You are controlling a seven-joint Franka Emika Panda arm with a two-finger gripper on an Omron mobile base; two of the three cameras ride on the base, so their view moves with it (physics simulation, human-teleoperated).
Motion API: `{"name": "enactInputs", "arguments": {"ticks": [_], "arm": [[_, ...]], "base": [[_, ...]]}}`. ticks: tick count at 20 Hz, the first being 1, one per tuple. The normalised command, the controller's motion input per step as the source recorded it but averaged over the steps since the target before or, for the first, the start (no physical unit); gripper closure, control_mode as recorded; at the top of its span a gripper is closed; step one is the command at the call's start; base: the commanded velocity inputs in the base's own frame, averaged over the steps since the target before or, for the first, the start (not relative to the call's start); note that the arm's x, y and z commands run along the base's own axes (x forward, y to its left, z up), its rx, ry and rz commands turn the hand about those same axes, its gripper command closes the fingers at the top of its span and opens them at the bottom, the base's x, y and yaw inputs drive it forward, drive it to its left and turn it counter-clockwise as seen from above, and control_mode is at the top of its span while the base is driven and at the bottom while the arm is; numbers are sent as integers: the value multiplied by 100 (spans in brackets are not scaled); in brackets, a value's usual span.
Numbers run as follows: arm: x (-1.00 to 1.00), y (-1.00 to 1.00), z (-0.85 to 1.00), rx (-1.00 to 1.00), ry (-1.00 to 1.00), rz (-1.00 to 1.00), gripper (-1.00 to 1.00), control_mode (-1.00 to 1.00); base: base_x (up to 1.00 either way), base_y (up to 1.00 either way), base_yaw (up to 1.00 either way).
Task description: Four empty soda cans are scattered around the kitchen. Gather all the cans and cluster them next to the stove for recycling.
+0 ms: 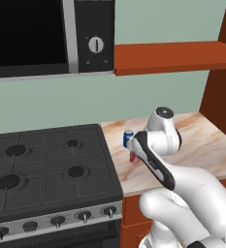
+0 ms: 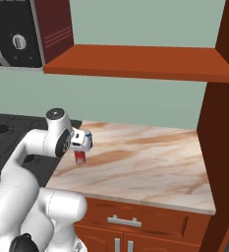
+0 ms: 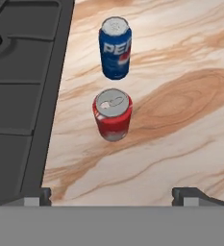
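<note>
Two soda cans stand upright on the beige counter, just right of the stove (image 1: 46, 164). The blue can (image 3: 115, 48) is the one nearer the wall, and the red can (image 3: 112, 115) stands close in front of it without touching. Both also show past my arm, the blue can (image 1: 128, 137) and the red can (image 1: 134, 158). From the other side the red can (image 2: 80, 157) shows below my hand. My gripper (image 3: 114, 197) hovers above the cans, open wide, nothing between its fingertips (image 3: 39, 194). The stove edge (image 3: 41, 96) runs close beside the cans.
A black microwave (image 1: 46, 34) hangs over the stove, and a wooden shelf (image 1: 172, 55) runs above the counter (image 2: 145, 157). A tall cabinet side (image 2: 224, 123) closes the counter's right end. Drawers (image 2: 121, 221) sit under its front edge.
</note>
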Motion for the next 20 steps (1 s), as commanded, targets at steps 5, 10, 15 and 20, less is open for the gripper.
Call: {"name": "enactInputs", "arguments": {"ticks": [5, 10, 15, 20], "arm": [[-31, 1, 12, 0, 10, 0, -100, -100], [-19, 0, 11, 0, 8, 0, -100, -100], [-5, 0, 18, 0, 10, 0, -100, -100], [-1, 0, 9, 0, 6, 0, -100, -100]], "base": [[0, 0, 0], [0, 0, 0], [0, 0, 0], [0, 0, 0]]}}
